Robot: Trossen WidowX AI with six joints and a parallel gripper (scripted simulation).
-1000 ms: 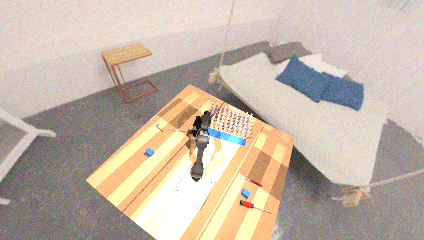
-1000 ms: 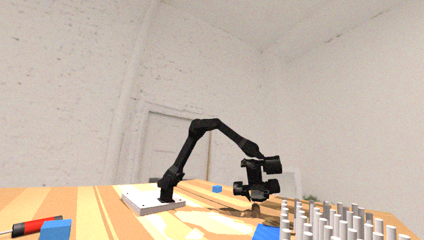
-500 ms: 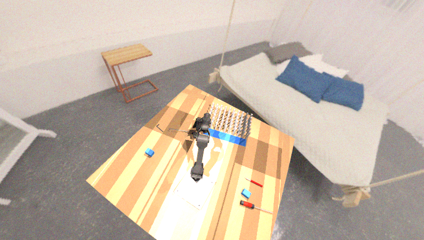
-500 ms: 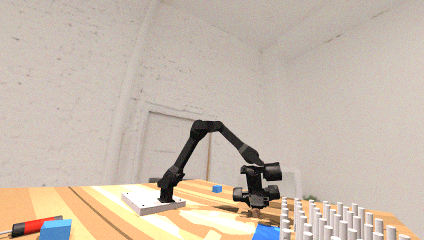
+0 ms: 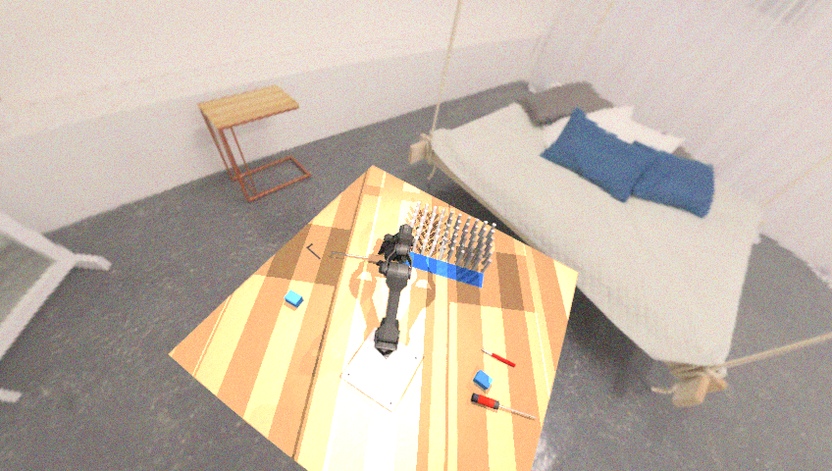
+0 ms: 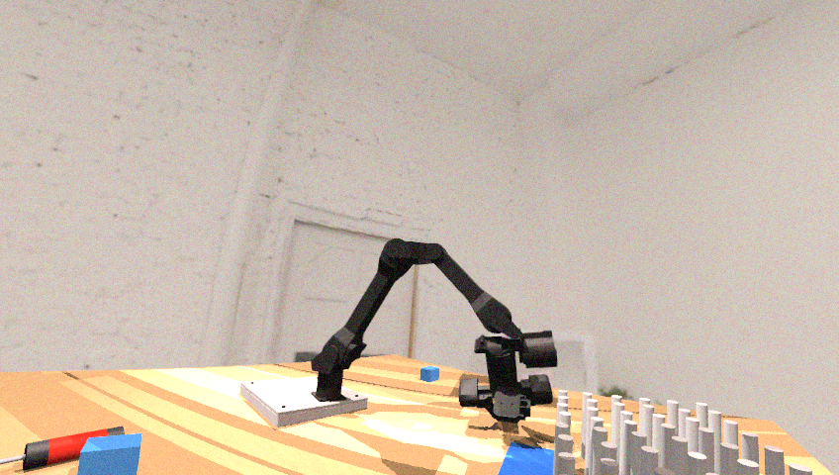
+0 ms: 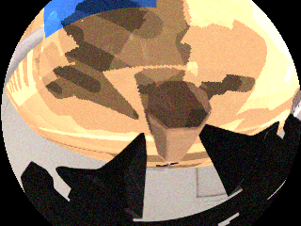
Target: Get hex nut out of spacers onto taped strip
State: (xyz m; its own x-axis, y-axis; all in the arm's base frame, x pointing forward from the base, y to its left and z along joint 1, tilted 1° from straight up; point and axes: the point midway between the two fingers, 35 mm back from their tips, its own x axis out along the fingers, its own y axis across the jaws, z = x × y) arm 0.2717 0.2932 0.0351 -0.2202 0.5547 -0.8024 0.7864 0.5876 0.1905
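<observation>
A tool with a brown wooden handle (image 7: pixel 179 116) and a thin metal shaft (image 5: pixel 350 254) lies on the table left of the spacers. My gripper (image 7: pixel 172 132) (image 5: pixel 387 251) (image 6: pixel 507 414) is down at the table, its two fingers half open on either side of the handle; I cannot see that they press on it. The standing metal spacers (image 5: pixel 455 235) (image 6: pixel 647 438) fill a block just right of the gripper. The blue taped strip (image 5: pixel 449 270) (image 6: pixel 523 460) runs along their front. The hex nut is hidden among the spacers.
A black L-shaped key (image 5: pixel 313 250) lies left of the shaft. Two red screwdrivers (image 5: pixel 497 357) (image 5: pixel 495 403) (image 6: pixel 58 447) and a blue block (image 5: pixel 482 379) (image 6: pixel 109 454) lie front right. Another blue block (image 5: pixel 293 298) (image 6: pixel 428 372) lies at the left. The arm stands on a white base plate (image 5: pixel 379 382) (image 6: pixel 282 407).
</observation>
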